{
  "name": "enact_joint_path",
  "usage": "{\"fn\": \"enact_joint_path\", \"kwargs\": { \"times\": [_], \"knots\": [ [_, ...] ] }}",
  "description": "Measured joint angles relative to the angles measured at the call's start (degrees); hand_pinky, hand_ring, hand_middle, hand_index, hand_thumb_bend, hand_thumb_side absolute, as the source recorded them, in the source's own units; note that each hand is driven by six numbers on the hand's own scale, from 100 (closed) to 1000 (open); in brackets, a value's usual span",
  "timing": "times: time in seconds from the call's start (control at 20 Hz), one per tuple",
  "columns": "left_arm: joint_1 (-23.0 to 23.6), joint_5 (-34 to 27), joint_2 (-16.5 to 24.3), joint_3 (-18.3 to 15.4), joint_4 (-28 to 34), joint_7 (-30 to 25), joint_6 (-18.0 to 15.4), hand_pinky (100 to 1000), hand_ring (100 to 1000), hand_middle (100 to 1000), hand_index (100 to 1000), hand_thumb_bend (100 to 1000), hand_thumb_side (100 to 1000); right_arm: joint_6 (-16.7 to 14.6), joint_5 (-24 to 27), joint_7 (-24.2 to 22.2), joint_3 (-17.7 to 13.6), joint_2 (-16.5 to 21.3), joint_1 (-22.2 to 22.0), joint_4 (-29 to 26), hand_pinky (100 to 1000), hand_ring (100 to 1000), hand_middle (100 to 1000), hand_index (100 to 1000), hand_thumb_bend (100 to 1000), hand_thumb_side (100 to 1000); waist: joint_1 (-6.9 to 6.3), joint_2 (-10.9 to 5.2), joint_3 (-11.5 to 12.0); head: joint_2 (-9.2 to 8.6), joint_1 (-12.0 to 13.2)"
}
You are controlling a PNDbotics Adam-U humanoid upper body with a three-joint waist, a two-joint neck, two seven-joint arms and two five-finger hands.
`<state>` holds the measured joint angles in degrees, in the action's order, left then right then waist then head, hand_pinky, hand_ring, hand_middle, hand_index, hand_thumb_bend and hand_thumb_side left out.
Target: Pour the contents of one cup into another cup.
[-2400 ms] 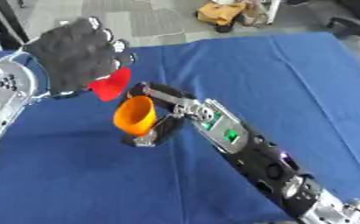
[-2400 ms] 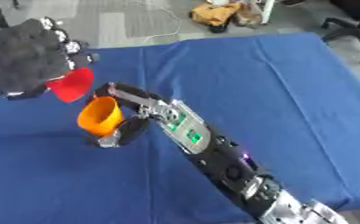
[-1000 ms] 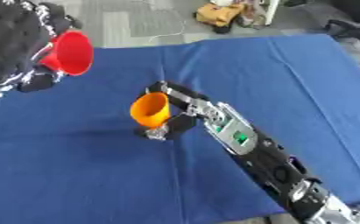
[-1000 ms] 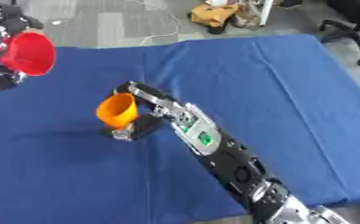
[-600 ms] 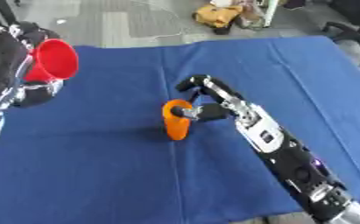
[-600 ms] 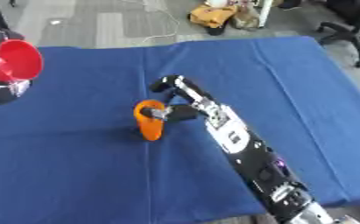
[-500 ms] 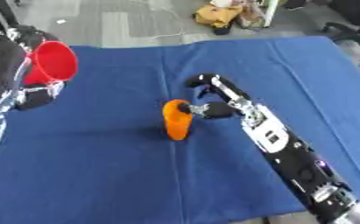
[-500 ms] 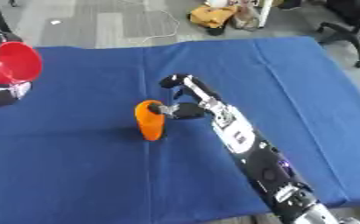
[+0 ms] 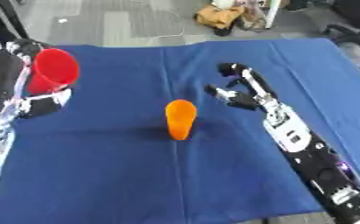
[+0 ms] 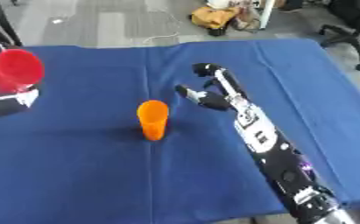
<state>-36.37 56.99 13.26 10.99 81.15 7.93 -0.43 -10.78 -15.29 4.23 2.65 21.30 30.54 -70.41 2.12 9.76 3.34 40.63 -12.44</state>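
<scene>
An orange cup [image 9: 179, 119] stands upright on the blue tablecloth [image 9: 136, 175] near the middle, with nothing touching it. My right hand [image 9: 238, 89] is open just to the right of it, a short gap away, fingers spread. At the far left my left hand [image 9: 26, 98] is shut on a red cup [image 9: 54, 75], held up above the cloth with its mouth tilted toward the camera. The red cup looks empty.
The cloth's far edge runs along the top, with grey floor beyond. On that floor lie a tan bag [image 9: 219, 16] and a chair base [image 9: 351, 26]. My right arm [image 9: 313, 162] crosses the cloth's right side.
My right hand has let go of the orange cup and drawn back to the right, leaving it standing. The left hand keeps the red cup at the left.
</scene>
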Motion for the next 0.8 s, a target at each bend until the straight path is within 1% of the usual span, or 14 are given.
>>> {"fn": "enact_joint_path", "kwargs": {
  "times": [0.05,0.1,0.15,0.2,0.25,0.3,0.35,0.45,0.5,0.55,0.6,0.7,0.75,0.8],
  "knots": [
    [0.19,-0.95,-0.88,-0.01,-1.31,0.47,-0.48,100,261,382,715,782,382,0.37,0.78,0.91,-0.61,0.18,-0.21,-0.83,642,799,752,860,616,655,0.15,0.01,-0.14,-0.01,0.16],
    [0.21,-1.82,-1.7,-0.01,-2.64,0.98,-1.12,106,275,394,717,824,398,0.67,1.59,1.84,-1.07,0.2,-0.39,-1.76,642,798,751,861,616,654,0.3,0.01,-0.35,-0.03,0.31],
    [0.2,-2.73,-2.48,0.01,-4.05,1.52,-1.86,130,294,410,719,856,407,0.91,2.42,2.77,-1.36,0.21,-0.57,-2.72,640,796,750,861,615,655,0.4,0.01,-0.6,-0.07,0.51],
    [0.14,-3.66,-3.22,0.04,-5.46,2.09,-2.64,134,297,413,719,861,408,1.07,3.32,3.67,-1.56,0.21,-0.84,-3.67,639,796,750,861,615,655,0.47,0.01,-0.81,-0.21,0.73],
    [-0.01,-4.59,-3.8,0.06,-6.89,2.7,-3.47,173,340,449,735,929,423,1.26,4.13,4.56,-1.57,0.21,-1.02,-4.56,636,794,747,861,613,657,0.51,0.01,-0.99,-0.32,0.89],
    [-0.15,-5.43,-4.31,0.1,-8.23,3.36,-4.3,178,346,455,737,941,425,1.44,4.87,5.37,-1.57,0.22,-1.22,-5.32,636,793,747,861,613,657,0.51,0.02,-1.15,-0.45,1.07],
    [-0.25,-6.31,-4.74,0.2,-9.41,4.08,-5.14,243,416,508,767,1000,481,1.61,5.46,6.04,-1.56,0.22,-1.4,-5.9,634,792,747,861,612,661,0.51,0.03,-1.28,-0.47,1.22],
    [-0.4,-8.18,-5.39,0.46,-11.18,5.61,-6.96,243,416,508,767,1000,481,1.92,6.38,6.99,-1.55,0.22,-1.7,-6.7,634,792,747,861,612,661,0.56,0.06,-1.36,-0.49,1.3],
    [-0.4,-9.08,-5.54,0.52,-11.85,6.36,-7.87,344,510,592,799,1000,576,2.07,6.71,7.29,-1.55,0.21,-1.85,-6.95,629,788,744,862,611,663,0.58,0.09,-1.36,-0.5,1.33],
    [-0.4,-10.05,-5.7,0.63,-12.16,7.09,-8.82,362,526,610,805,1000,607,2.22,6.98,7.55,-1.55,0.21,-1.89,-7.07,623,786,744,862,603,666,0.58,0.1,-1.36,-0.5,1.41],
    [-0.33,-11.08,-5.74,0.79,-12.12,7.92,-9.84,373,535,619,804,1000,637,2.35,7.25,7.77,-1.55,0.21,-2.03,-7.17,622,786,744,862,611,669,0.57,0.11,-1.31,-0.5,1.46],
    [0.41,-12.88,-5.74,0.82,-11.43,9.58,-11.66,383,543,626,805,1000,653,2.49,7.78,8.02,-1.59,0.21,-2.45,-7.24,620,785,744,862,612,673,0.43,0.11,-1.14,-0.5,1.51],
    [0.81,-13.82,-5.74,0.83,-10.93,10.36,-12.53,390,550,631,806,1000,692,2.54,8.04,8.13,-1.69,0.21,-2.6,-7.3,613,784,744,862,611,677,0.4,0.11,-1.04,-0.5,1.51],
    [1.21,-14.77,-5.71,0.83,-10.27,11.09,-13.26,391,551,633,806,1000,699,2.54,8.32,8.16,-1.78,0.21,-2.75,-7.36,611,784,744,862,611,678,0.4,0.11,-0.95,-0.5,1.52]
  ]
}}
